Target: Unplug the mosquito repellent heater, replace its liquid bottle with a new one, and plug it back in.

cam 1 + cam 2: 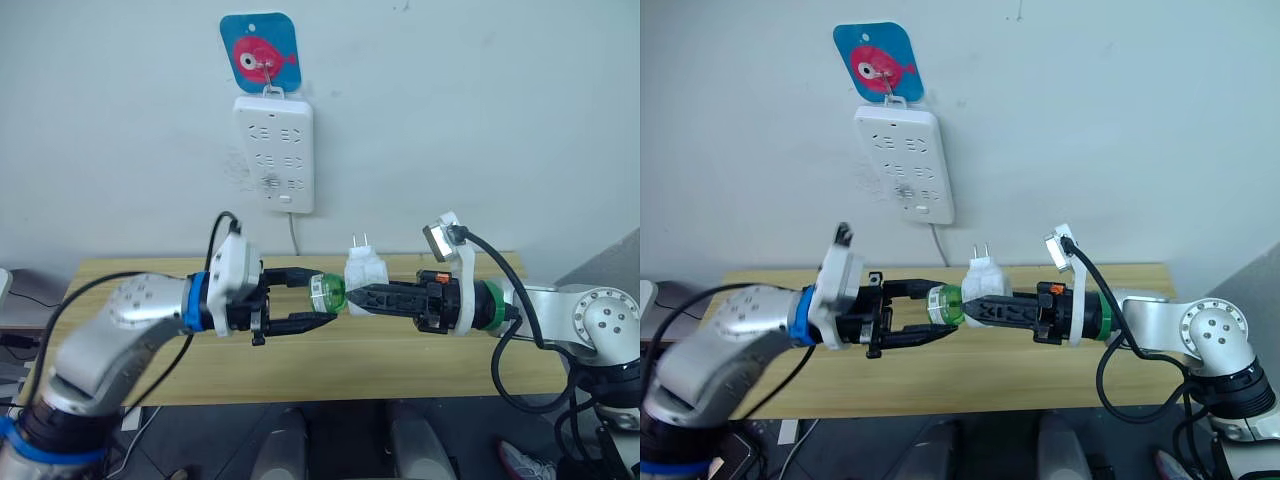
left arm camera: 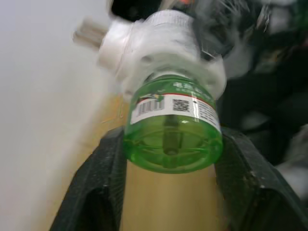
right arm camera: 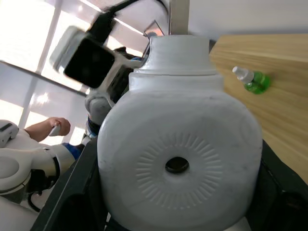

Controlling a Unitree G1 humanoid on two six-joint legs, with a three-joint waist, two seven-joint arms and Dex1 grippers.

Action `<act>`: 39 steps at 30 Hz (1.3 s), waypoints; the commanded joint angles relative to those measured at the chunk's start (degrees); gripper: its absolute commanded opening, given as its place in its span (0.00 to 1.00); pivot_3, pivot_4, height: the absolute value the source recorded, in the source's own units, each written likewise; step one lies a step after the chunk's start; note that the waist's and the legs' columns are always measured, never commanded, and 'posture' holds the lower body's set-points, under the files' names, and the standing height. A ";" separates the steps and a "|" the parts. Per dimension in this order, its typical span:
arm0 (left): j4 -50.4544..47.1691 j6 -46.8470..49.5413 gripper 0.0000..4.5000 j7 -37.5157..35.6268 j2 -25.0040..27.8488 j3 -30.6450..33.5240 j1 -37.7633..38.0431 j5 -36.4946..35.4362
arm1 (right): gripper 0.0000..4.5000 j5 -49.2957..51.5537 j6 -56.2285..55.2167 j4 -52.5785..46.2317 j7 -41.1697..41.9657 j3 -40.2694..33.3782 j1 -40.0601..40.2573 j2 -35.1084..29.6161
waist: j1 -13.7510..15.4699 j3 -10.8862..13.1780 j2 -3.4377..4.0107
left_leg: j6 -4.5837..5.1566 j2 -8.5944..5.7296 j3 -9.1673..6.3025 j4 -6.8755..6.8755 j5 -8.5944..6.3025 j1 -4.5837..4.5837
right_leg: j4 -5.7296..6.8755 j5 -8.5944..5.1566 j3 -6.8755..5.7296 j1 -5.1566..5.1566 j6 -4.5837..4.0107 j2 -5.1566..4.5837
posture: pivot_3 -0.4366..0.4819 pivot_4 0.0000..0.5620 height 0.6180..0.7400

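Clamping the mosquito repellent heater (image 1: 366, 272) above the worktop's (image 1: 400, 360) middle, the right gripper (image 1: 358, 298) held firm. The left gripper (image 1: 322, 299) bracketed the green bottle (image 1: 327, 293), fingers spread. Both appeared light, rigid, slick; the bottle's cylindrical wall suited gripping.

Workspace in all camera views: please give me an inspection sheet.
Surface: wooden table, mostly bare.
Job's things: mosquito repellent heater unplugged, prongs up, green liquid bottle attached.
Clutter: second green bottle standing on the table.
Grippers: right gripper shut on the heater; left gripper around the bottle, contact unclear.
Cables: black cables along both arms.
Surroundings: white power strip on the wall under a fish hook.
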 commanded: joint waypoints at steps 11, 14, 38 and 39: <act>-1.05 -27.28 0.78 -7.64 -5.23 2.04 7.10 25.17 | 0.67 0.88 0.43 -1.90 0.83 0.34 0.22 -0.74 | -0.70 0.00 0.01 | -0.02 0.04 0.21 -0.14 0.00 -0.07 | -0.07 0.17 0.17 -0.22 -0.32 0.01 | 0.45 0.41 1.00; 2.34 -49.85 0.98 -11.32 -11.27 3.05 13.34 35.56 | 0.67 0.88 0.43 -1.90 0.68 0.17 0.31 -0.69 | -0.08 0.00 0.01 | -0.02 0.04 0.22 -0.14 0.00 -0.14 | -0.15 0.18 0.20 -0.25 -0.35 0.01 | 0.45 0.41 1.00; -5.92 -16.37 0.49 0.63 -1.93 0.51 10.98 7.28 | 0.67 0.88 0.37 -1.58 -0.51 0.74 0.17 -0.78 | 0.43 0.04 -0.07 | 0.00 0.00 0.03 0.54 0.00 -0.35 | 0.11 0.33 0.11 -0.18 -0.25 0.03 | 0.46 0.42 1.00; -5.16 -8.80 0.49 2.25 1.34 1.29 9.16 -2.14 | 0.67 0.88 0.48 -1.58 -0.47 0.86 0.11 -0.83 | 0.42 0.05 -0.06 | 0.00 0.01 -0.05 0.55 0.00 -0.33 | 0.15 0.32 0.07 -0.18 -0.23 0.04 | 0.47 0.42 1.00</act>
